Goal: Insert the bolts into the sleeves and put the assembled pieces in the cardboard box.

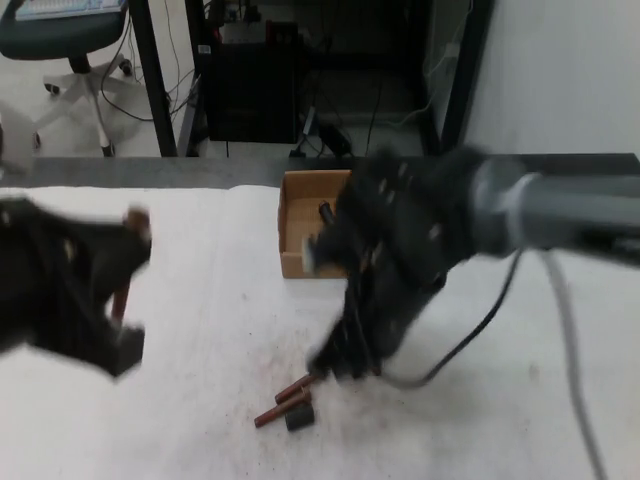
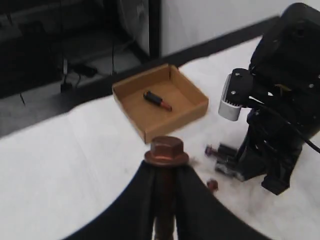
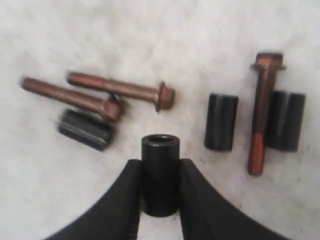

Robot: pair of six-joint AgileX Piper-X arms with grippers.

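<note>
Left wrist view: one assembled piece (image 2: 157,99) in box (image 2: 175,121). Left gripper (image 2: 166,171) pinches bolt (image 2: 166,150), right gripper (image 3: 160,172) pinches sleeve (image 3: 160,150); three loose bolts (image 3: 120,90), three loose sleeves (image 3: 221,121) to go.

Loose bolts (image 3: 120,89), sleeves (image 3: 220,121) close around right claw (image 3: 160,172)

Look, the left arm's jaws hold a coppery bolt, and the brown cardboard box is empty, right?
No. The left wrist view shows the brown cardboard box holds one black sleeve with a coppery bolt in it. The left jaws do hold a coppery hex-head bolt.
</note>
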